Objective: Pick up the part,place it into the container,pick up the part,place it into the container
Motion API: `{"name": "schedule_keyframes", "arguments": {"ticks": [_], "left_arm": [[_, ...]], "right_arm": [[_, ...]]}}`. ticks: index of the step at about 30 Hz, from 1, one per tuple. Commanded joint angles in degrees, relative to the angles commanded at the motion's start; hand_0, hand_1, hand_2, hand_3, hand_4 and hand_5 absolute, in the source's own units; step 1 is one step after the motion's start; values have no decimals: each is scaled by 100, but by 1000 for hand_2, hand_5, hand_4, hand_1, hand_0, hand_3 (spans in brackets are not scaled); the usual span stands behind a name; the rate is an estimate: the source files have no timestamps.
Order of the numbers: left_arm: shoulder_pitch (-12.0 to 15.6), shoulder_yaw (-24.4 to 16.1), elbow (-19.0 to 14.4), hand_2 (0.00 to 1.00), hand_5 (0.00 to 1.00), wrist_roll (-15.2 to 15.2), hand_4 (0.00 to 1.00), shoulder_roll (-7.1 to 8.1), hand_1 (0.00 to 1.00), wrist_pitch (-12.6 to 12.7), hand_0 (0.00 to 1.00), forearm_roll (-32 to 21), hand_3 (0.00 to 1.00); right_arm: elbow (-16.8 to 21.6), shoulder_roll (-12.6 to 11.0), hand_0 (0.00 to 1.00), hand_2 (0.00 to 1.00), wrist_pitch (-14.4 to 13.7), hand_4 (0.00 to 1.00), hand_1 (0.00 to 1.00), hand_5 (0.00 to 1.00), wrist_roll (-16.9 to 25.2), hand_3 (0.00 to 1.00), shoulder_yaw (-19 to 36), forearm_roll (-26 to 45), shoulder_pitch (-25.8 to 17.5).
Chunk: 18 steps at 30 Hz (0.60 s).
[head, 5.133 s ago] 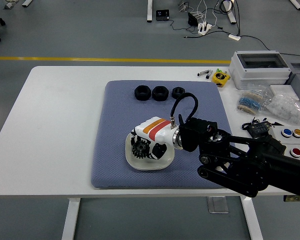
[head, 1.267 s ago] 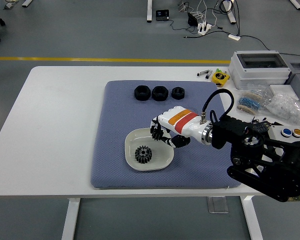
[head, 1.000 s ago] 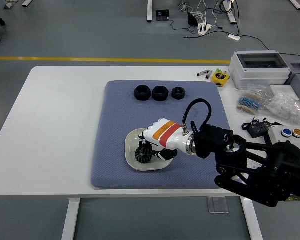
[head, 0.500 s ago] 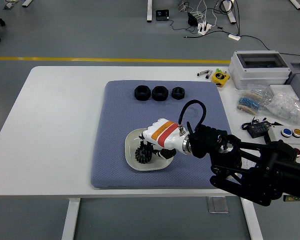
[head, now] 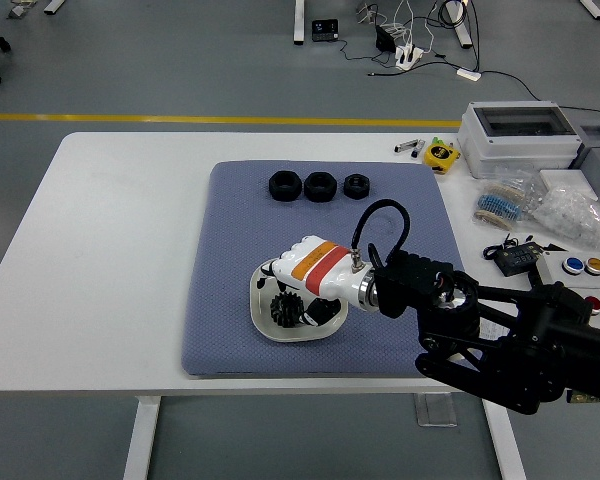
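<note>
The black gear point(head: 286, 311) lies inside the white dish point(head: 267, 325), which sits on the blue-grey mat point(head: 230, 250) near the mat's front edge. My right hand point(head: 302, 284) is over the dish, its white back with the orange and red stripes turned upward and its fingers curled down into the bowl around the gear. From this angle I cannot tell whether the fingertips actually pinch the gear or only rest beside it, since the palm covers most of the contact. The wrist is angled so the hand points leftward and slightly toward the far edge, and a black cable point(head: 375, 222) loops up from the wrist joint. The black right forearm point(head: 500, 335) comes in from the lower right corner and crosses the front right part of the mat.

Three black nuts point(head: 319, 186) stand in a row along the far side of the mat, well apart from the dish. On the white desk point(head: 120, 260) to the right are a grey plastic box point(head: 520, 135), a small yellow item point(head: 441, 155) and a panel of coloured buttons point(head: 592, 267).
</note>
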Motion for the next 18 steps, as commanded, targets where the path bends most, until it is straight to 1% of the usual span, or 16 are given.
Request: {"name": "schedule_keyframes", "arguments": {"ticks": [5,8,10,11,13,16,18], "left_arm": [[-4,-14,0,641,689,3,616,5,608,-3,710,8,562],[-9,-2,0,641,689,3,616,6,608,-5,710,-2,562],[-8,-11,0,641,689,0,616,2,608,0,710,-4,562],[-8,-14,0,641,689,-1,616,0,608,2,711,-1,562],[-8,-17,0,641,689,-1,616,1,608,-1,711,8,562],[-5,-32,0,641,689,0,616,0,608,0,711,20,562],[1,-48,0,640,689,2,616,-1,608,1,711,36,563]], "right_arm": [[42,-44,390,552,-26,812,451,53,-15,740,122,11,-23],[198,-139,390,552,-64,812,451,53,-32,740,275,139,-52],[355,-208,390,552,-198,812,451,53,-70,740,483,261,-89],[411,-231,375,544,-232,775,449,54,-79,731,577,300,-100],[518,-276,375,544,-294,775,449,54,-89,731,785,416,-114],[616,-327,375,544,-323,775,449,54,-83,731,1026,496,-124],[664,-370,372,539,-290,760,448,50,-114,722,1184,498,-142]]}}
